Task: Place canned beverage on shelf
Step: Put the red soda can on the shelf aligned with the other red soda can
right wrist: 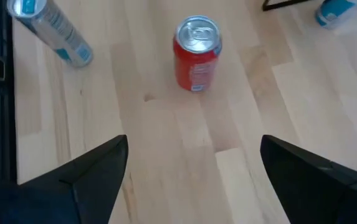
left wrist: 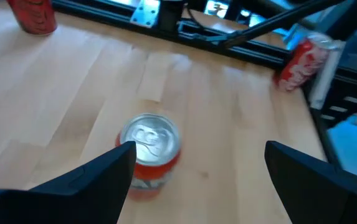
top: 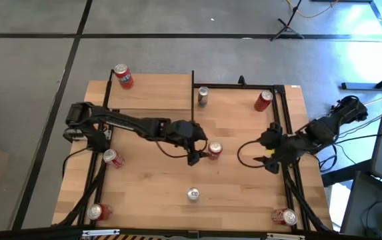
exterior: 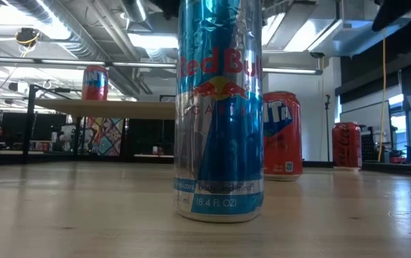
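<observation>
Left gripper (top: pixel 202 155) spread wide beside a red cylindrical can (top: pixel 215 150) on smooth wood; right gripper (top: pixel 265 153) spread apart, idle at table edge; shelf (top: pixel 151 92) bearing another can.

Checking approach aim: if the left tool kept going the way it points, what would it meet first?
Most likely the red can between the open left tool's fingers; depth is uncertain.

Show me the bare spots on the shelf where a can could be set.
The shelf holds only a red can at its far left corner. The board from that can to the slim silver can just off its right edge is bare. No crowded part.
</observation>
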Motion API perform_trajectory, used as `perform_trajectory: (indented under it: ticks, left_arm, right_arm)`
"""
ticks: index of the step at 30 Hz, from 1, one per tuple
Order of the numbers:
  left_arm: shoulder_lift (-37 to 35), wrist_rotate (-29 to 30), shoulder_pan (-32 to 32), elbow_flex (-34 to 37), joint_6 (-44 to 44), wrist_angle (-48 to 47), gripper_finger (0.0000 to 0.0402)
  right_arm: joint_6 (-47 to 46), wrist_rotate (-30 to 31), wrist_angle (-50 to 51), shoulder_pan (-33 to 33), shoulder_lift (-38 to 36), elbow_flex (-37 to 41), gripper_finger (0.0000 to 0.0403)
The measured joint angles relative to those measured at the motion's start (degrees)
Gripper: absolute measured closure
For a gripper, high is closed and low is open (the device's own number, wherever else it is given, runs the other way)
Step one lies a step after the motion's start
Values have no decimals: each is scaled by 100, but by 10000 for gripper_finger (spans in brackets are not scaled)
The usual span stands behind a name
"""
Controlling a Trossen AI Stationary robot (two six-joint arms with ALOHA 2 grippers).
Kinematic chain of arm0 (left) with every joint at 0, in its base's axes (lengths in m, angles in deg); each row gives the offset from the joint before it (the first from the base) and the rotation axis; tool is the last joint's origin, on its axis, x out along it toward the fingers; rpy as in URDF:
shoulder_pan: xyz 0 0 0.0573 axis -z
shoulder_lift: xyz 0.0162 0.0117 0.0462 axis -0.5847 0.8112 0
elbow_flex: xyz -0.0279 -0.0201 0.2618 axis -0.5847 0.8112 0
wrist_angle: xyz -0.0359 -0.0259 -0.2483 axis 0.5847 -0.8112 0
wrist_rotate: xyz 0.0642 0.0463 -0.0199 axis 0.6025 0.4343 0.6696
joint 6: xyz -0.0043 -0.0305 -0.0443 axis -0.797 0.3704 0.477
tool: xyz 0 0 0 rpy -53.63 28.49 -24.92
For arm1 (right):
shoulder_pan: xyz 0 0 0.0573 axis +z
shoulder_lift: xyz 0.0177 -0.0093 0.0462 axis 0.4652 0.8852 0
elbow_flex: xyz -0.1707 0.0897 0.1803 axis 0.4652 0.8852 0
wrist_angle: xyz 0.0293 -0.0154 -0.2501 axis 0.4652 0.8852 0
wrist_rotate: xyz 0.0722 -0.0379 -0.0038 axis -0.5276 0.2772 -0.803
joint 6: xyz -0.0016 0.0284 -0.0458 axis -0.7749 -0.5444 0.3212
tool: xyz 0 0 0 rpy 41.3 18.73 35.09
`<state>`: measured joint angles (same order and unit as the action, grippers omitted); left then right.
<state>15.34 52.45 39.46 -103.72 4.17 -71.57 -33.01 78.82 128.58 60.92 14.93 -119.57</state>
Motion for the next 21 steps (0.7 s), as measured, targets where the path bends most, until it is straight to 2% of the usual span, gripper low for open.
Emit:
perform_trajectory:
  ticks: [5,11,21]
  left_arm:
    - [462,-9,-165,-364,-36,35,58]
    - [941,-148,-326,-690,-503,58,58]
    - [1166,-262,-414,-717,-701,221,58]
  right_arm:
    - [-239,70,-10,146,-99,227,50]
    - [-274,103,-251,133,-90,376,50]
    - [-278,179,-314,130,-77,464,50]
